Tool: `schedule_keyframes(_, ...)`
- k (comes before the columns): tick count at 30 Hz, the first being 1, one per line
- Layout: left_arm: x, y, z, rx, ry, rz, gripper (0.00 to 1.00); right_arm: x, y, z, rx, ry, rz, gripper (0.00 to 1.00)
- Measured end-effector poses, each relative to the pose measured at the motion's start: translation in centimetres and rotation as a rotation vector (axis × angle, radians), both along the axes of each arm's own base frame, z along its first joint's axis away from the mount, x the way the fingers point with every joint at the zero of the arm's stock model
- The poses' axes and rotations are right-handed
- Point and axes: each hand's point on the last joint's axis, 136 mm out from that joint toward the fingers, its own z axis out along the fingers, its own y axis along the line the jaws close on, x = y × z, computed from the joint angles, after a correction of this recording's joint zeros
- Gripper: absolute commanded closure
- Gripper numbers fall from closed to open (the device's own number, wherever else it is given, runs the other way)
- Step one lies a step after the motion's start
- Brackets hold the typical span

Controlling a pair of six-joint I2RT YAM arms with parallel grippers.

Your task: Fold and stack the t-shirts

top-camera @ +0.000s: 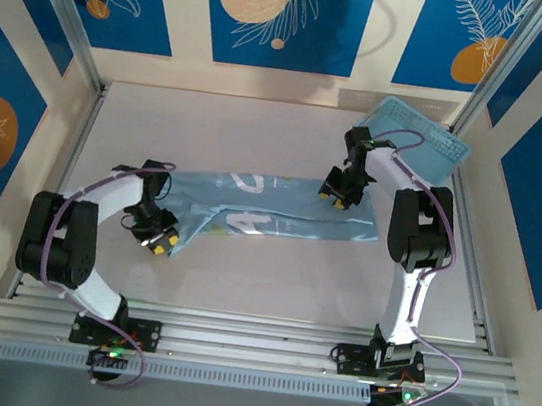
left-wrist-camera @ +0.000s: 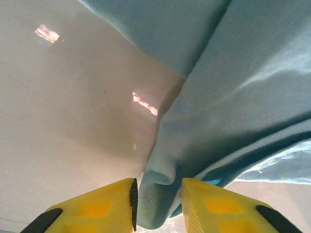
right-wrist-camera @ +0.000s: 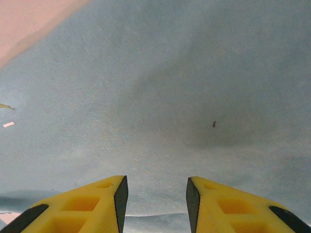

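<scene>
A light blue t-shirt (top-camera: 285,210) with white lettering lies as a long strip across the middle of the table (top-camera: 239,284). My left gripper (top-camera: 158,242) is at the strip's left end. In the left wrist view its jaws (left-wrist-camera: 158,206) stand apart, with a bunched fold of the t-shirt (left-wrist-camera: 233,97) lying loose between them, close against the left finger. My right gripper (top-camera: 337,199) hovers over the strip's right part. In the right wrist view it (right-wrist-camera: 156,196) is open above flat cloth (right-wrist-camera: 170,97), with nothing between its fingers.
A light blue plastic lattice basket (top-camera: 423,142) sits at the back right corner, behind the right arm. Bare table shows in front of the shirt and behind it. Metal frame posts and patterned walls close in the sides and back.
</scene>
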Motion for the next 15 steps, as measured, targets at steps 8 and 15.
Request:
schedule_keyframes(8,-1.2,-1.3,0.0,0.001,0.024,-0.006,0.64,-1.1,-0.2,-0.8,-0.006,0.028,0.0,0.6)
schedule_keyframes(15,-2.0,-1.6,-0.2,0.008,0.043,-0.007,0.65,-1.0,-0.2,-0.9,-0.001,0.022,0.0,0.61)
